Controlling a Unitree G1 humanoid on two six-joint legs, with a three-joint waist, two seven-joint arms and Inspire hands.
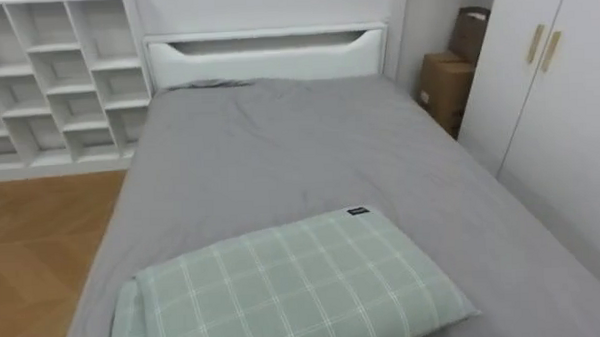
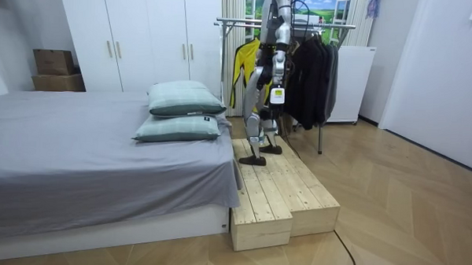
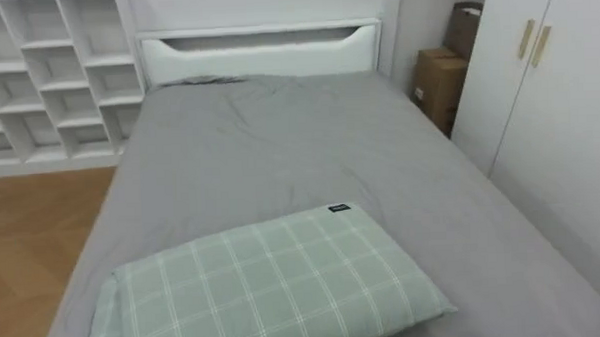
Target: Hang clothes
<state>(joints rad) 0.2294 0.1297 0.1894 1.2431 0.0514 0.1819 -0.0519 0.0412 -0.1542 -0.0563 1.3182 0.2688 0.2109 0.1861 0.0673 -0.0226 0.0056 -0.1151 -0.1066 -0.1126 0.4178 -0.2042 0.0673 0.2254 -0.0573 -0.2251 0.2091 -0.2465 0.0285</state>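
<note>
**Robot on a platform between bed and clothes rack**

The robot's left hand point(image 2: 277, 93) hangs at the side nearer the room camera. It is too small there to tell how its fingers are set or whether they touch anything. The robot stands upright on a wooden platform point(image 2: 281, 193) that abuts the end of the bed point(image 1: 279, 149), and it faces along the bed. Directly behind it stands a clothes rack point(image 2: 334, 26), on which hang dark garments point(image 2: 309, 72) and a yellow and black garment point(image 2: 241, 66).

In the eye views a green check pillow point(image 1: 284, 284) lies nearest the robot on the grey sheet. A small dark label point(image 1: 358, 212) is sewn at its far corner; its print cannot be read. In the room view this pillow rests on a second pillow point(image 2: 177, 129). Beyond the sheet is a white headboard point(image 1: 266, 55), with white open shelves point(image 1: 57, 87) to the left. To the right are cardboard boxes point(image 1: 447, 83) and a white wardrobe point(image 1: 557, 89).
</note>
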